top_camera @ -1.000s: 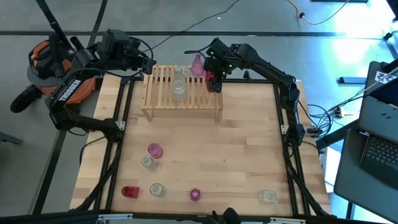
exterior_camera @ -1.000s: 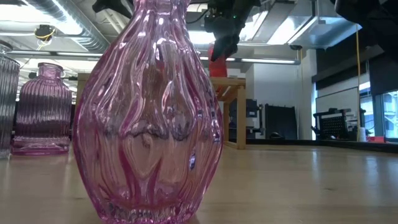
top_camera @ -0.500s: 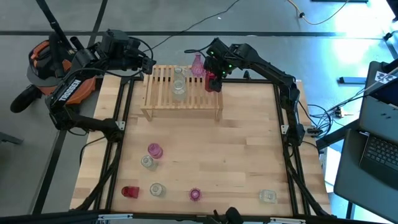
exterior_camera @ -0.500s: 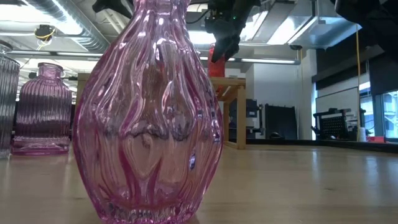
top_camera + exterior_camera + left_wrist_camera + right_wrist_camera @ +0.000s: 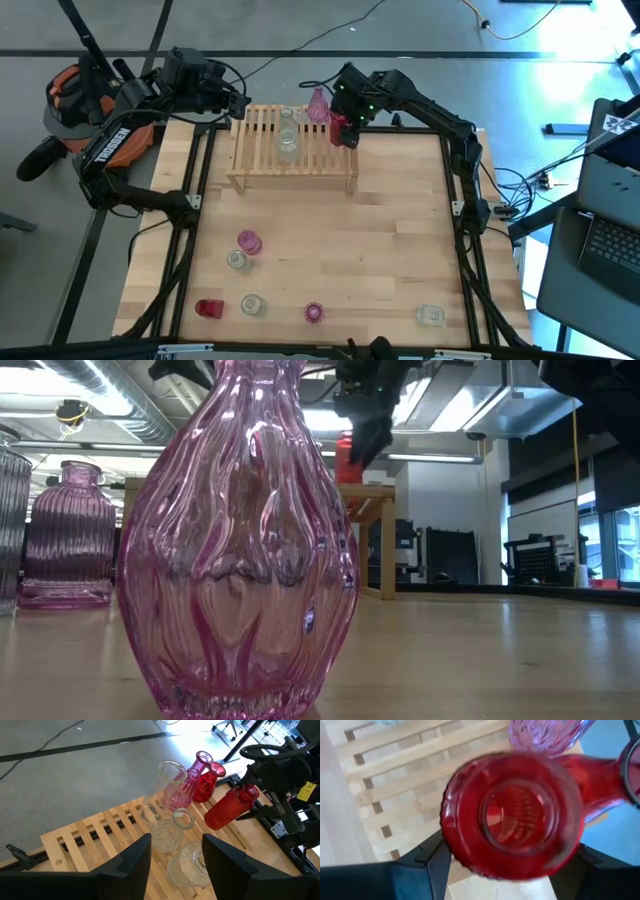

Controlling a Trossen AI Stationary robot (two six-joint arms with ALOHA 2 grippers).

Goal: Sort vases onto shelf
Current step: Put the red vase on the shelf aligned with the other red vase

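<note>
The wooden rack (image 5: 293, 148) stands at the table's far edge. On it stand clear vases (image 5: 287, 146), a pink vase (image 5: 318, 103) and a red vase (image 5: 205, 782). My right gripper (image 5: 347, 124) is over the rack's right end, shut on a red ribbed vase (image 5: 227, 807), which also shows in the low view (image 5: 345, 458). My left gripper (image 5: 240, 101) waits open and empty at the rack's far left corner. Several more vases stand on the near part of the table, among them a pink one (image 5: 248, 241) and a red one (image 5: 208, 308). My right gripper pinches the red ribbed vase by its body, below the neck, one finger (image 5: 427, 865) on each side. The fingers slant down from above and from the table's right. The vase hangs tilted, its base (image 5: 214, 820) at the rack's right end; whether it touches the slats I cannot tell.
Near the table's front edge stand clear vases (image 5: 252, 304) (image 5: 431, 316) and a pink vase (image 5: 314, 312), which fills the low view (image 5: 240, 540). The middle of the tabletop (image 5: 380, 230) is bare wood. An orange object (image 5: 75, 95) lies off the table's far left corner.
My right gripper has tipped slightly over the rack's right end, still shut on the red ribbed vase. The vase stands a little more upright than before.
</note>
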